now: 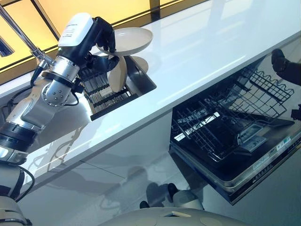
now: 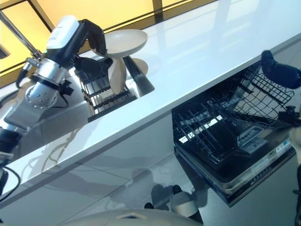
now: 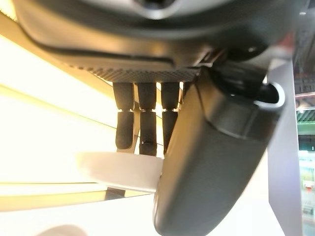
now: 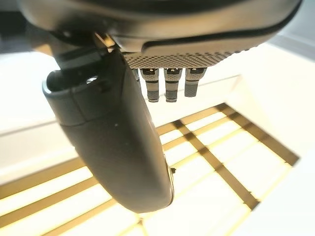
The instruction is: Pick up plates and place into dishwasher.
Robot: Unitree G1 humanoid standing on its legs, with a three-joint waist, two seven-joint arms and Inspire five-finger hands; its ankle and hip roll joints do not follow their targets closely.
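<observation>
1. My left robot hand [image 1: 104,38] was clamped on the rim of a white plate [image 1: 128,40], fingers over the top edge and thumb below, holding it lifted above the sink [image 1: 141,77] at the far left part of the desk [image 1: 207,52].
2. Under it, another plate [image 1: 117,75] stood on edge in the dark rack [image 1: 101,92] in the sink, and what looked like one more plate [image 1: 141,63] lay just behind it.
3. My right robot hand [image 2: 280,73] hung near the right edge, above the dishwasher; its fingers [image 4: 170,86] pointed straight out with nothing in them.
4. The dishwasher [image 1: 235,141] stood open below the front edge of the desk, its wire basket [image 1: 221,122] pulled out, and I could see no plates in it.
5. So I judged the task barely begun: one plate picked up, none loaded, and the carry across to the basket remained, then the rest in the sink.
</observation>
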